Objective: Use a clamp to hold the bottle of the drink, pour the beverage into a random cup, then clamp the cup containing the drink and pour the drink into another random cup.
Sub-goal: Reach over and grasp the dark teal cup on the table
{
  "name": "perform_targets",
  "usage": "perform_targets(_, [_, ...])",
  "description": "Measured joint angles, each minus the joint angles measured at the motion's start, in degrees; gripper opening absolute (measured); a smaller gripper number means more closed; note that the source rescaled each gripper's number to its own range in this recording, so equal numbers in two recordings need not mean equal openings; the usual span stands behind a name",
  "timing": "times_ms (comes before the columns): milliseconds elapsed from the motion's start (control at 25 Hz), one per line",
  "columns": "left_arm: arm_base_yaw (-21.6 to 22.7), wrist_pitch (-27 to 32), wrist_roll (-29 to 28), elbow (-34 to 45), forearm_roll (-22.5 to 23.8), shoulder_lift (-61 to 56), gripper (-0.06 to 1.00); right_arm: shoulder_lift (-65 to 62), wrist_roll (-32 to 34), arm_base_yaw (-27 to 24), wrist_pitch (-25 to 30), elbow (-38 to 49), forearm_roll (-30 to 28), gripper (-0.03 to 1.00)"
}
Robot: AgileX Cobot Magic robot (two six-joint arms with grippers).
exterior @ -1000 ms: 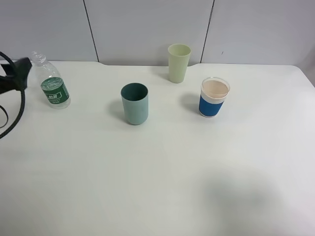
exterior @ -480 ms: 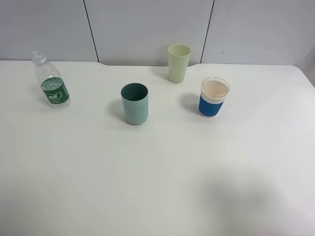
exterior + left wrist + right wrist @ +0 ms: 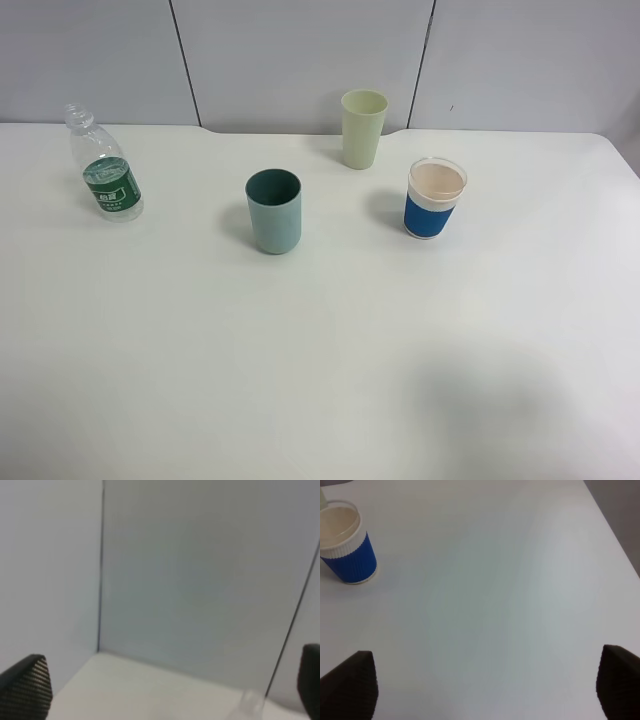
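A white table (image 3: 320, 380) is seen before a grey panelled wall (image 3: 300, 50). The bottle (image 3: 105, 170) is stood upright at the table's left, well apart from the teal cup (image 3: 273, 210). The pale green cup (image 3: 363, 128) is placed nearer the wall. The left gripper (image 3: 167, 687) is pointed at the wall (jaws spread wide). The right gripper (image 3: 485, 682) is held over the table, jaws also spread, with a blue-and-white cup (image 3: 345, 542) ahead.

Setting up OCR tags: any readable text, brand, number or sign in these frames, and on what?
On the bottle, the label: white marks on dark green, too small to read.
On the teal cup, yellow-green cup and blue cup: no text visible.
Both wrist views: no text; the left one is blurred.
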Motion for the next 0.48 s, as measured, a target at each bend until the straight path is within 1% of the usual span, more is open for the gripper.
perform_targets(80, [0.0, 6.36, 1.95, -2.21, -1.21, -0.84, 1.0, 0.0, 0.0, 0.0, 0.0, 0.0, 0.0, 0.71])
perform_targets(160, [0.0, 11.07, 5.86, -4.2, -3.64, -1.61, 1.0, 0.0, 0.0, 0.0, -0.05, 0.0, 0.0, 0.71])
perform_targets(240, [0.0, 14.8, 11.24, -6.11, -7.27, -2.33, 1.0, 0.0, 0.0, 0.0, -0.05, 0.0, 0.0, 0.71])
perform_targets(360, [-0.06, 19.59, 18.55, -7.61, -14.51, -3.51, 1.0, 0.0, 0.0, 0.0, -0.05, 0.0, 0.0, 0.71])
perform_targets(440, [-1.38, 22.61, 22.6, -7.73, -19.46, -4.44, 1.0, 0.0, 0.0, 0.0, -0.05, 0.0, 0.0, 0.71])
perform_targets(480, [-2.3, 23.79, 24.0, -7.73, -21.21, -4.81, 1.0, 0.0, 0.0, 0.0, -0.05, 0.0, 0.0, 0.71])
